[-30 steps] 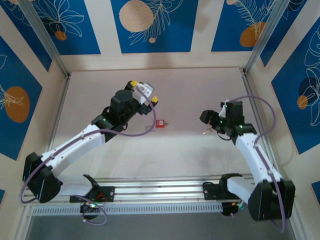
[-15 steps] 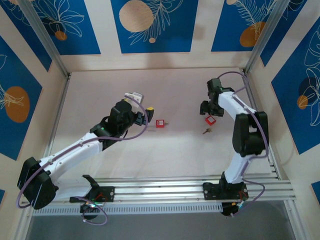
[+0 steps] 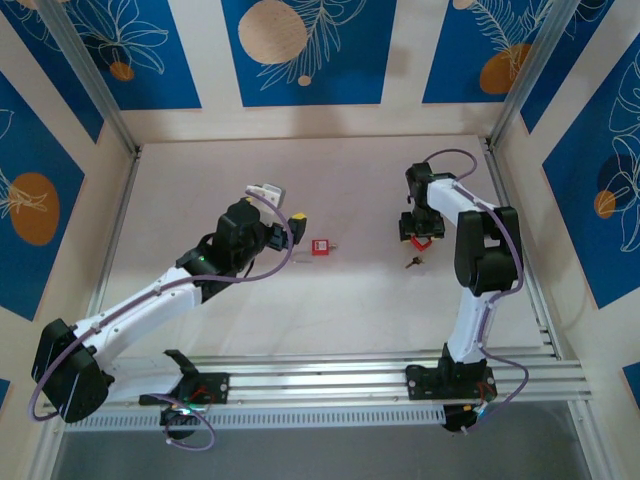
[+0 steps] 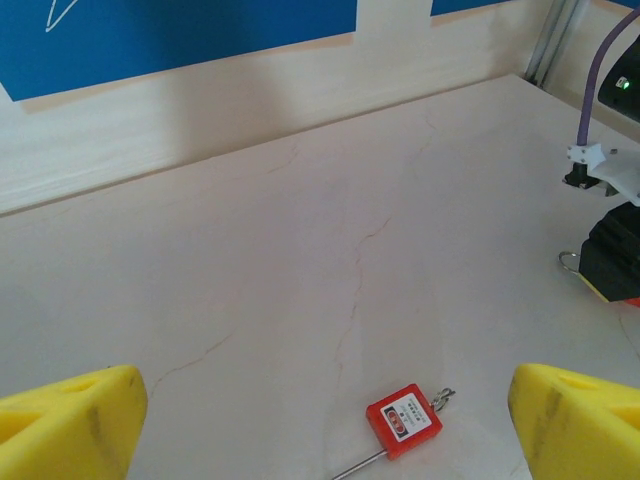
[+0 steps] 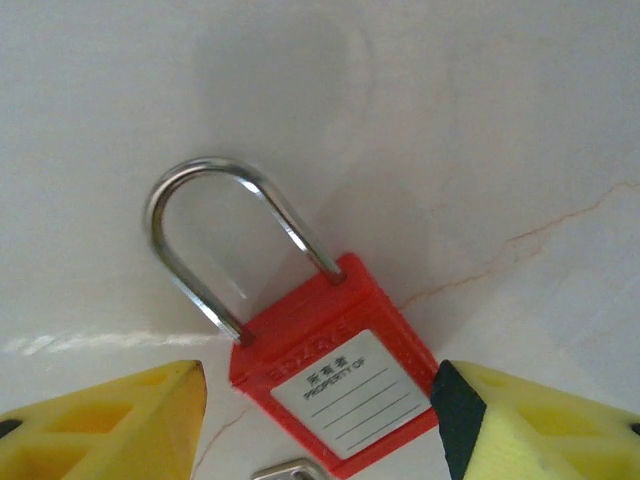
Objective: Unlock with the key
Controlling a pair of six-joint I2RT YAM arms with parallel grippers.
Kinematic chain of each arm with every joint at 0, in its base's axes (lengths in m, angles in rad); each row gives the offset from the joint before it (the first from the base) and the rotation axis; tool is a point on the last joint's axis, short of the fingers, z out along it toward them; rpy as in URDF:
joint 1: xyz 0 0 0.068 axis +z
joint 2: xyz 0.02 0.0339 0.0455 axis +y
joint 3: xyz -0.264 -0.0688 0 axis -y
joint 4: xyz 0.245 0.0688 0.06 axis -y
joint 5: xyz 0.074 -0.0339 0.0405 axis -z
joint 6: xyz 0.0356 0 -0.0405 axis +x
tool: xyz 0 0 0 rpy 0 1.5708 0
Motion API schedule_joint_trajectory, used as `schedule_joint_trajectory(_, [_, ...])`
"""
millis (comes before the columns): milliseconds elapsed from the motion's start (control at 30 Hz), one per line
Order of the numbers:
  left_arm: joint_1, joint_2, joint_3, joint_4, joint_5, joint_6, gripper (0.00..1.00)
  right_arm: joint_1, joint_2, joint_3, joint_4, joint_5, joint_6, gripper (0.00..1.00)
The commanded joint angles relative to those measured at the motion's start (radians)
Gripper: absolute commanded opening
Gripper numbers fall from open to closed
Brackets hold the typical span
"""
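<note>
A red padlock (image 5: 345, 385) with a steel shackle (image 5: 190, 245) and a white label lies flat on the table. My right gripper (image 5: 320, 420) is open and straddles its body: the right finger (image 5: 530, 425) touches its corner, while the left finger (image 5: 100, 425) stands a small gap off. From above, the right gripper (image 3: 418, 222) sits over the padlock (image 3: 421, 238). A second red padlock with a thin metal shackle lies mid-table (image 3: 320, 247). My left gripper (image 4: 320, 430) is wide open, just short of the second padlock and holding nothing (image 3: 282, 203).
The small key (image 3: 413, 262) lies just in front of the padlock, and a bit of metal ring (image 5: 290, 470) shows at the padlock's near edge. A metal frame rail (image 3: 515, 250) runs close to the right arm. Patterned walls enclose the table.
The right arm swung back and down over the padlock, and its jaws narrowed around it. The left gripper dropped and shifted slightly toward the second padlock, staying wide open.
</note>
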Motion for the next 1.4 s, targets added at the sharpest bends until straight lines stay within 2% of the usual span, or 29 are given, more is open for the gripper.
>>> schedule_joint_trajectory(0, [0.004, 0.001, 0.018, 0.002, 0.015, 0.012, 0.93, -0.014, 0.013, 0.001, 0.005, 0.033, -0.015, 0.63])
schedule_joint_trajectory(67, [0.004, 0.003, 0.016, 0.004, 0.015, 0.015, 0.93, -0.027, 0.009, 0.008, 0.01, 0.05, 0.0, 0.62])
schedule_joint_trajectory(267, [0.004, 0.004, 0.016, 0.006, 0.016, 0.024, 0.93, -0.071, 0.041, 0.041, 0.013, -0.013, 0.001, 0.6])
schedule_joint_trajectory(467, [0.004, 0.004, 0.014, 0.009, 0.014, 0.031, 0.93, -0.076, 0.047, 0.022, 0.028, -0.069, 0.023, 0.51])
schedule_joint_trajectory(667, [0.003, 0.001, 0.014, 0.01, 0.016, 0.034, 0.93, -0.084, -0.036, -0.012, 0.056, -0.054, 0.061, 0.33])
schedule_joint_trajectory(800, [0.003, -0.004, 0.013, 0.01, 0.012, 0.037, 0.93, -0.057, -0.113, -0.017, 0.074, -0.056, 0.077, 0.3])
schedule_joint_trajectory(933, [0.004, -0.007, 0.013, 0.011, -0.004, 0.044, 0.93, 0.052, -0.2, -0.035, 0.075, -0.057, 0.101, 0.29])
schedule_joint_trajectory(1100, [0.004, -0.01, 0.007, 0.016, -0.028, 0.053, 0.93, 0.291, -0.275, -0.114, 0.085, -0.067, 0.165, 0.29])
schedule_joint_trajectory(1267, [0.003, -0.021, -0.005, 0.033, -0.077, 0.071, 0.93, 0.531, -0.26, -0.204, 0.108, -0.085, 0.182, 0.3])
schedule_joint_trajectory(1367, [0.003, -0.027, -0.008, 0.038, -0.082, 0.077, 0.93, 0.64, -0.22, -0.227, 0.127, -0.088, 0.174, 0.32])
